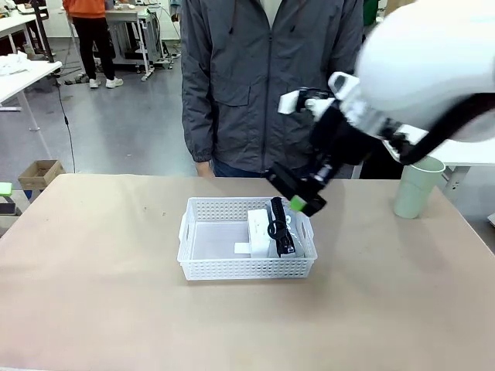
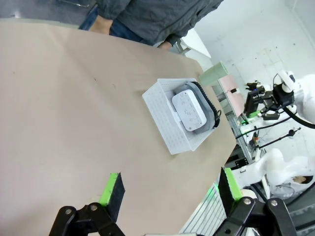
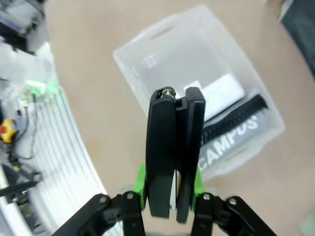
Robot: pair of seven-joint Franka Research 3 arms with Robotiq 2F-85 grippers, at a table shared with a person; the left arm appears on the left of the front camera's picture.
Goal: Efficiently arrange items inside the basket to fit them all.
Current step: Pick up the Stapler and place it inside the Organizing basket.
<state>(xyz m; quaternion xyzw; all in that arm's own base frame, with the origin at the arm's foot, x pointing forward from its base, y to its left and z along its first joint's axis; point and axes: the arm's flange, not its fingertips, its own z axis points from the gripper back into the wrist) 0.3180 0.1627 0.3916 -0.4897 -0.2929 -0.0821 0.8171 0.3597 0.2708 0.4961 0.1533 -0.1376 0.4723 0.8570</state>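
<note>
The white basket (image 1: pixel 247 267) sits mid-table. In its right half lie a small white box (image 1: pixel 257 223) and a grey pouch with a black strap (image 1: pixel 280 229). My right gripper (image 1: pixel 302 199) hovers just above the basket's far right corner, shut on the black stapler (image 1: pixel 283 179). From the right wrist, the stapler (image 3: pixel 174 147) stands clamped between the green pads over the basket (image 3: pixel 182 54), with the box (image 3: pixel 224 91) and the strap (image 3: pixel 231 129) below. A pale green paper cup (image 1: pixel 418 185) stands on the table, far right. My left gripper (image 2: pixel 170 189) is open, well away from the basket (image 2: pixel 165 120).
A person in a grey jacket (image 1: pixel 263 85) stands at the far edge, right behind the basket. The basket's left half holds only a small white label (image 1: pixel 242 248). Bare tabletop (image 1: pixel 93 255) stretches left of and in front of the basket.
</note>
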